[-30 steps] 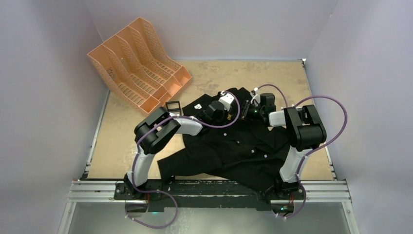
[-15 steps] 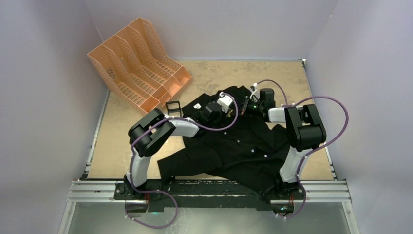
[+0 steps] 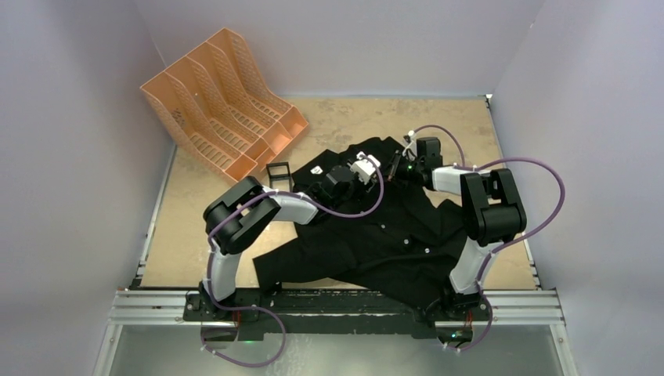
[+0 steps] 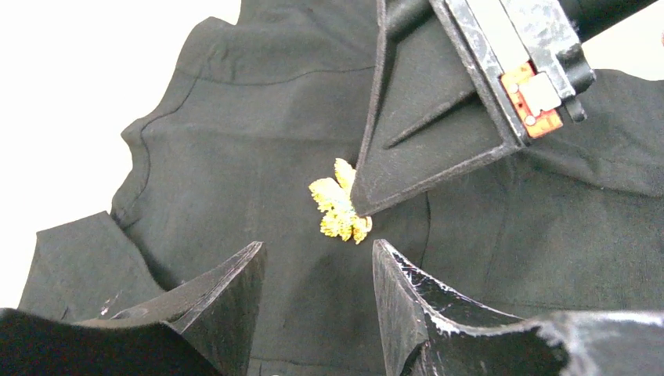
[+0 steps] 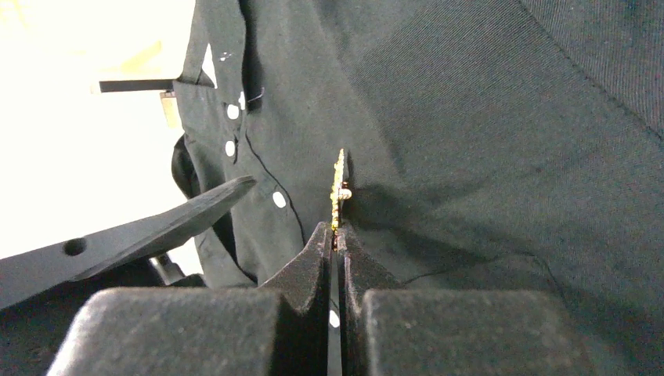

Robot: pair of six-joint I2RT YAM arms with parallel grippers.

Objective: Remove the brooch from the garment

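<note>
The garment [image 3: 376, 235], a black button-up shirt, lies spread across the table in front of both arms. The brooch [image 4: 338, 210], a tiny gold leaf, is held above its upper part. In the right wrist view the brooch [image 5: 339, 184] shows edge-on, held above the cloth. My right gripper [image 5: 334, 232] is shut on its lower edge. My left gripper [image 4: 317, 249] hovers just short of the brooch, open, with only black fabric between its fingers. In the top view the two grippers, left [image 3: 368, 167] and right [image 3: 398, 168], meet near the collar and hide the brooch.
An orange mesh file rack [image 3: 223, 102] lies tipped at the back left. A small black frame [image 3: 278, 172] stands by the shirt's left shoulder. White buttons [image 5: 279, 199] run down the shirt's placket. Grey walls enclose the tan table [image 3: 438, 125].
My right gripper has closed onto the brooch and shifted slightly left and farther back. My left gripper's jaws have spread wider, and its fingertips have risen a little.
</note>
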